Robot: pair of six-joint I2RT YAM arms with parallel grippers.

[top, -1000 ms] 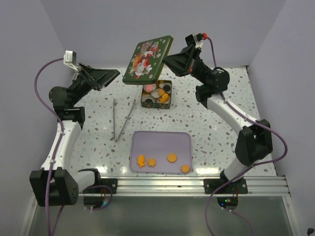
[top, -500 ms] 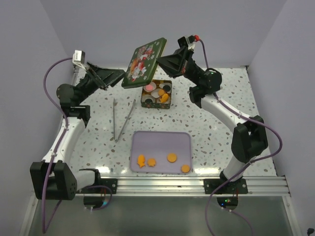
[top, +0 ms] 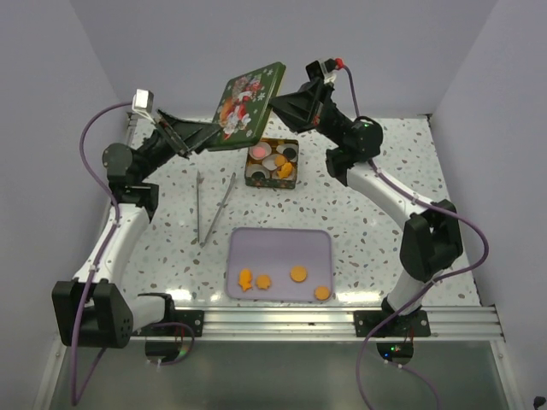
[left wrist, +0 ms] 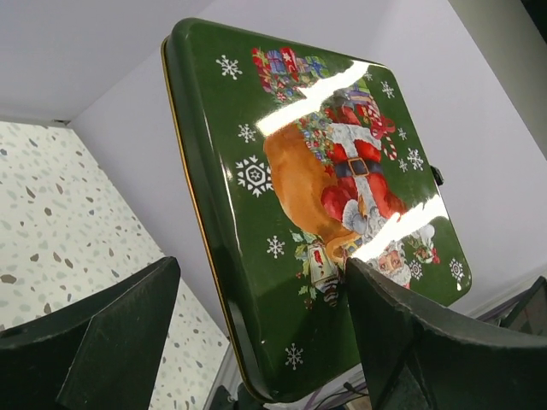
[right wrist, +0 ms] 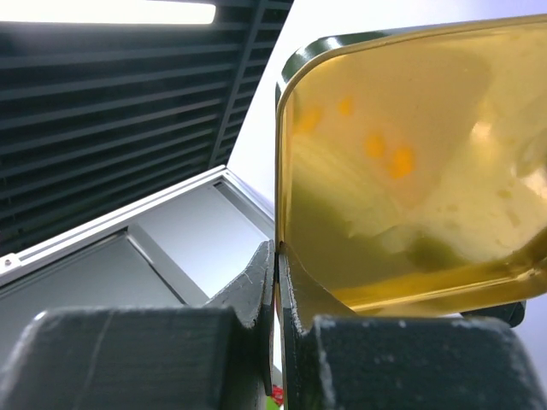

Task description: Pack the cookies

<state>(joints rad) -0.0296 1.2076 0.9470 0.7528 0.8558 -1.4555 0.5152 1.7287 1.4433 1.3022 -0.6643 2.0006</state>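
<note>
Top external, lid [top: 248,104]: tilted in air above tin [top: 254,178].
My right gripper [top: 275,107]: clamped on lid's edge.
My left gripper [top: 208,134]: fingers apart beside lid.
Cookies [top: 298,273]: four on tray [top: 282,243], others in tin.

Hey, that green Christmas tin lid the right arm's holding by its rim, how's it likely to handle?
Probably stiff: the lid looks flat though pinched only at one edge by the right gripper. Likely slippery: its glossy face throws bright glare. Tilted and held at one rim, it may pivot in the grip.
</note>
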